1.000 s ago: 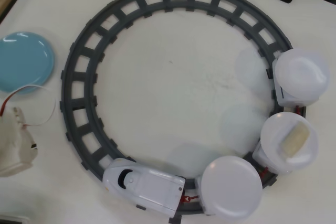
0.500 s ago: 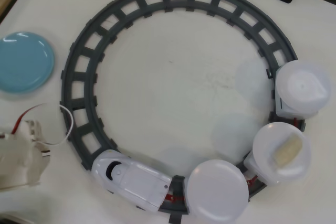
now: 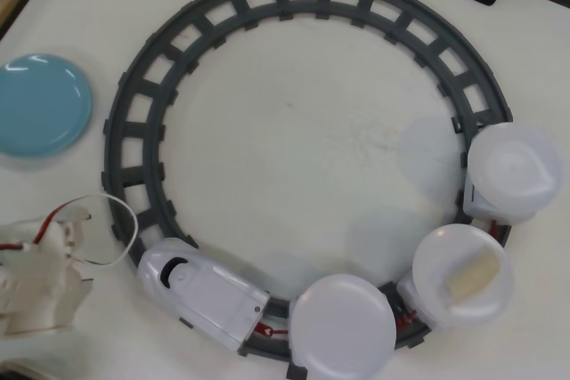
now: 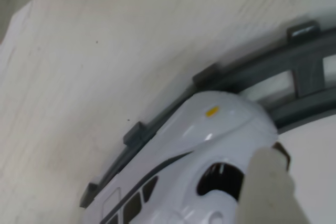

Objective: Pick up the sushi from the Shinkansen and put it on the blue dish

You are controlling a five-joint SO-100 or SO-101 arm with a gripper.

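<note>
From the overhead view I see the sushi point(image 3: 471, 278) lying on the middle white plate point(image 3: 463, 275) of the Shinkansen point(image 3: 203, 295), at the lower right of the grey circular track point(image 3: 142, 122). The train's nose sits at the lower left of the loop. The blue dish point(image 3: 40, 104) rests on the desk point(image 3: 294, 149) outside the track, upper left. My arm point(image 3: 36, 282) sits just left of the nose. In the wrist view one of the fingers point(image 4: 270, 190) shows blurred beside the nose; I cannot tell whether the fingers are apart.
</note>
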